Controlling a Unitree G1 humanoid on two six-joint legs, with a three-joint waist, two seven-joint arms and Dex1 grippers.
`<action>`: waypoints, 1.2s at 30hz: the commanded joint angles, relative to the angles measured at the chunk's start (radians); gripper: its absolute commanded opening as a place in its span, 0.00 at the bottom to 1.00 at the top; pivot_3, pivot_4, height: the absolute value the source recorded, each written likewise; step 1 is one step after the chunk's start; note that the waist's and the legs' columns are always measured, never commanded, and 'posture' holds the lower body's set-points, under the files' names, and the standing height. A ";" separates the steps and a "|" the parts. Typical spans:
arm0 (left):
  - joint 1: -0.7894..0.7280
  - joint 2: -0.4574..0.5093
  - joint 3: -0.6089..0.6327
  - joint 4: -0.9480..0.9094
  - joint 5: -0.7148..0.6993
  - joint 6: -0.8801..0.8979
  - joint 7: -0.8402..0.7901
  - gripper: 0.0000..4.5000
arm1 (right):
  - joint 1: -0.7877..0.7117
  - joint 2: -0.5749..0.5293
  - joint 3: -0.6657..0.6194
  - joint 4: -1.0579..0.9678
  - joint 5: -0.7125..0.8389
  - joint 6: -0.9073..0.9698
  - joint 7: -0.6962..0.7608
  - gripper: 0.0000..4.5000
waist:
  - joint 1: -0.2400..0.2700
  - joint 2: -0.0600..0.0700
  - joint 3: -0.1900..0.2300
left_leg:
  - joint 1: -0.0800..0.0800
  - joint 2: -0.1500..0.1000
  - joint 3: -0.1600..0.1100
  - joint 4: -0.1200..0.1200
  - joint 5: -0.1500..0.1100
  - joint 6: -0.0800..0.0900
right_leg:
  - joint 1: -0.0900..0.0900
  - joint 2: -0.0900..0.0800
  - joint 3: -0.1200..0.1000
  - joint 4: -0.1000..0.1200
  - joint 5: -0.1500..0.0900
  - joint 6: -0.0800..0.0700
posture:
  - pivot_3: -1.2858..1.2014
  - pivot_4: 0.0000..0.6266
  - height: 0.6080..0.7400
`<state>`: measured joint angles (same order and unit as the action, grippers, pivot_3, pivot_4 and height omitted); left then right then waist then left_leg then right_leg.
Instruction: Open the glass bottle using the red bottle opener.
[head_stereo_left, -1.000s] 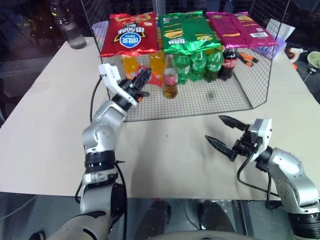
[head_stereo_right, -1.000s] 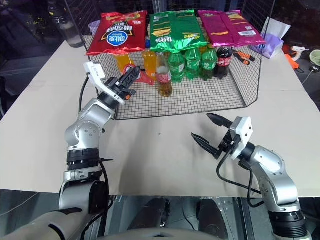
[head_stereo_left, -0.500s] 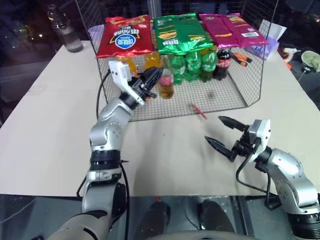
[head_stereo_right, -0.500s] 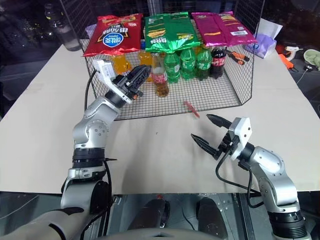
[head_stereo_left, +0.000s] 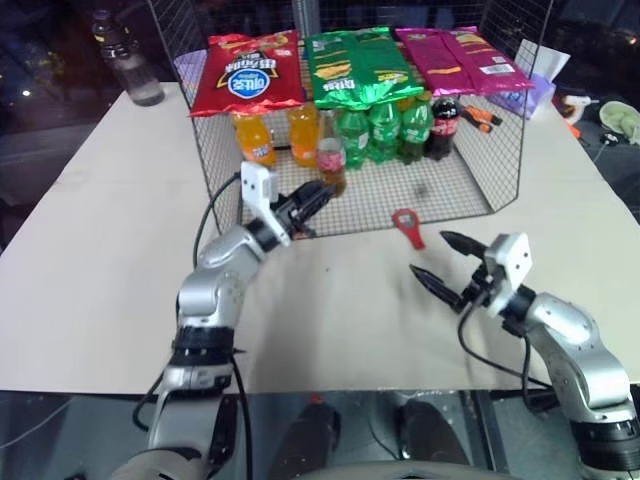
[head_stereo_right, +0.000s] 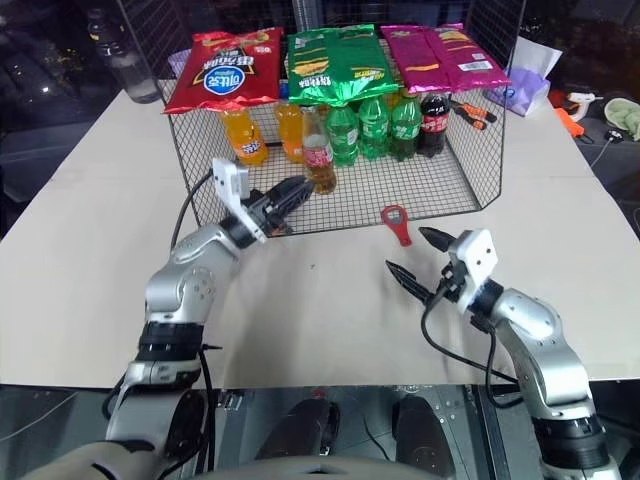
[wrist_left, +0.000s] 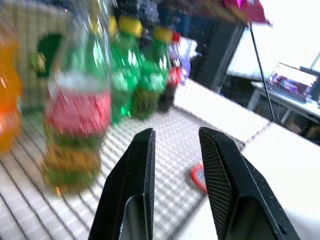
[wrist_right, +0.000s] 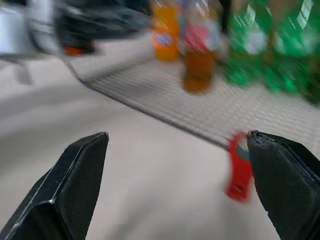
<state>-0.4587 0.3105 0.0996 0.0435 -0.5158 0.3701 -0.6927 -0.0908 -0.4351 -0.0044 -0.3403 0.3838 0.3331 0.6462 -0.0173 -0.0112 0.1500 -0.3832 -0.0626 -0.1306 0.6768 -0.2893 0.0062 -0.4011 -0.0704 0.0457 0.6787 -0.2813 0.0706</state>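
A: Beige table (head_stereo_left: 100, 250) with a wire cage (head_stereo_left: 480, 190) at the back, chips on top, plastic soda bottles inside. Where is the bottle (head_stereo_left: 331, 165)?

B: It stands upright on the mesh floor of the cage, near the front edge, between the orange sodas (head_stereo_left: 256, 137) and the green sodas (head_stereo_left: 385, 130). The cap seems on, but it is too small to be sure.

A: And the opener (head_stereo_left: 407, 224)?

B: It lies flat at the front edge of the mesh, ring head toward the cage, handle toward the robot. It is free, nothing holds it.

A: The grippers?

B: The left gripper (head_stereo_left: 314, 196) is just in front of the bottle, fingers apart by a narrow gap, grasping nothing. The right gripper (head_stereo_left: 443, 260) has its fingers spread wide, empty, near the opener.

A: How will these things handle?

B: I think the bottle is heavy for its size, smooth and breakable, so take it around the label, where the body is widest, and hold it firmly. The opener looks light, stiff and thin; lying flat it is hard to lift. I would pinch the handle across its edges and leave the ring free for the cap.
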 joint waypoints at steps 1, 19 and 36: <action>0.047 0.038 0.009 -0.147 -0.030 0.022 -0.019 0.31 | -0.070 0.011 0.036 0.001 -0.083 0.143 -0.140 1.00 | 0.001 0.000 0.000 | 0.000 0.001 0.000 0.000 0.000 0.000 | 0.000 0.000 0.000 0.000 0.000 0.000 | 0.52 0.24 1.00; 0.230 0.112 0.044 -0.377 -0.040 0.085 0.050 0.32 | -0.456 0.145 0.157 0.442 -0.140 0.461 -0.193 0.94 | -0.018 -0.001 -0.001 | 0.001 0.001 0.006 -0.003 0.000 0.000 | -0.002 0.000 0.005 0.000 0.000 0.000 | 0.52 0.24 1.00; 0.226 0.099 0.039 -0.350 -0.038 0.064 0.069 0.32 | -0.426 0.169 0.111 0.442 -0.194 0.398 -0.200 0.14 | -0.024 -0.004 -0.004 | 0.003 0.003 0.007 -0.006 0.000 0.000 | -0.002 0.001 0.006 0.000 0.000 0.000 | 0.52 0.24 1.00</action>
<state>-0.2296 0.4091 0.1299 -0.2921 -0.5501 0.4534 -0.6237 -0.5499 -0.2738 0.0962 0.1083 0.1699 0.7230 0.4242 -0.0412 -0.0152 0.1459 -0.3800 -0.0599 -0.1237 0.6703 -0.2893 0.0062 -0.4033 -0.0691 0.0519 0.6783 -0.2813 0.0705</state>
